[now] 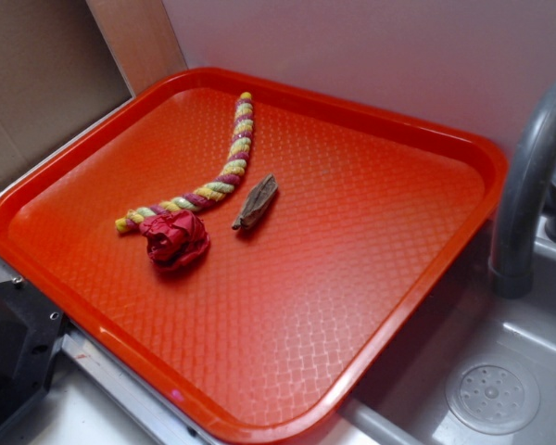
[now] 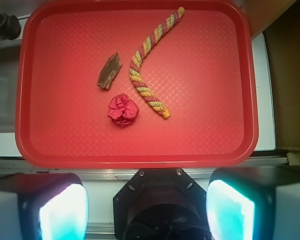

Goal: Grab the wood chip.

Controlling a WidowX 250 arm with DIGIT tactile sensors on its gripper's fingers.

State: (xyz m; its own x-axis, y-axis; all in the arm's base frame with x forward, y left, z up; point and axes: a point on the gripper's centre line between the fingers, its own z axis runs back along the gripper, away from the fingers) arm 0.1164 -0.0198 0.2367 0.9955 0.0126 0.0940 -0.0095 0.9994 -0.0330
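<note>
In the wrist view, the gripper point(image 2: 147, 207) is seen at the bottom edge, its two glowing fingers point(image 2: 62, 210) spread wide apart with nothing held between them. It is kept off the red tray point(image 2: 140, 159), on the near side of the tray's rim. Nearest on the tray, a crumpled red cloth ball point(image 2: 123, 110) is found, just short of the wood chip point(image 2: 110, 71) and close to it but not touching. To the right of both, a red-and-yellow twisted rope point(image 2: 147, 60) is laid in a bent line, running from beside the ball up to the far edge. The chip is placed near the tray's middle, beyond the ball and left of the rope's bend, apart from each. It is seen as a flat, rough, brown-grey sliver with tapered ends, shorter than the rope, lying slanted. Nothing is stacked on it. In the exterior view, a grey faucet point(image 1: 528, 185) and sink drain point(image 1: 492, 397) are seen beside the tray.
</note>
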